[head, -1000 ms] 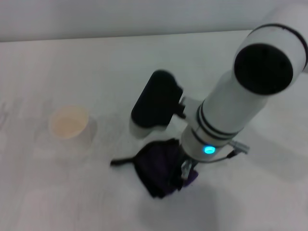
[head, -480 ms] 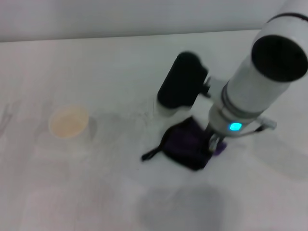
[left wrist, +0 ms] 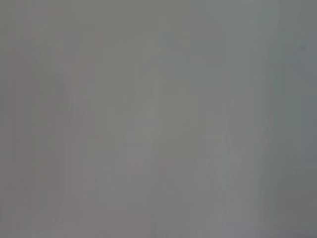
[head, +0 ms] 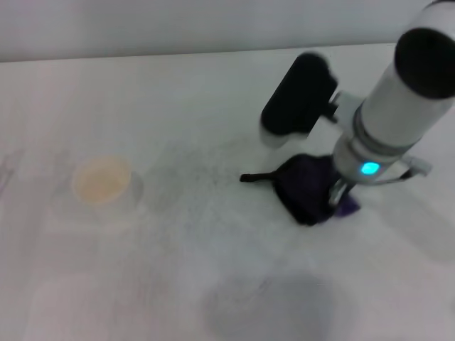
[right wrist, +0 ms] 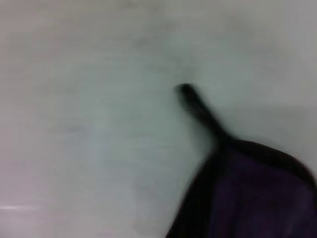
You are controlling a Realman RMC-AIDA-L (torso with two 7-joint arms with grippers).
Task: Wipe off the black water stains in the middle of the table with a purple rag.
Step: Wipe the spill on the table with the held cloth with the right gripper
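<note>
The purple rag [head: 304, 187] lies bunched on the white table [head: 142, 92] right of the middle, its thin black tail [head: 256, 177] pointing left. My right gripper [head: 338, 199] reaches down from the right arm and is shut on the rag's right side, pressing it on the tabletop. In the right wrist view the rag [right wrist: 257, 193] and its tail [right wrist: 198, 106] lie on the table [right wrist: 74, 99]. A dark grey blotch shows on the table below the rag; a faint grey smear with tiny specks [head: 202, 170] lies left of the rag. The left gripper is out of view.
A white paper cup [head: 103, 181] stands upright at the left of the table. The table's far edge runs along the top of the head view. The left wrist view shows only a plain grey surface.
My right arm has swept to the right and away from me, dragging the rag with it across the table's middle. The cup has not moved.
</note>
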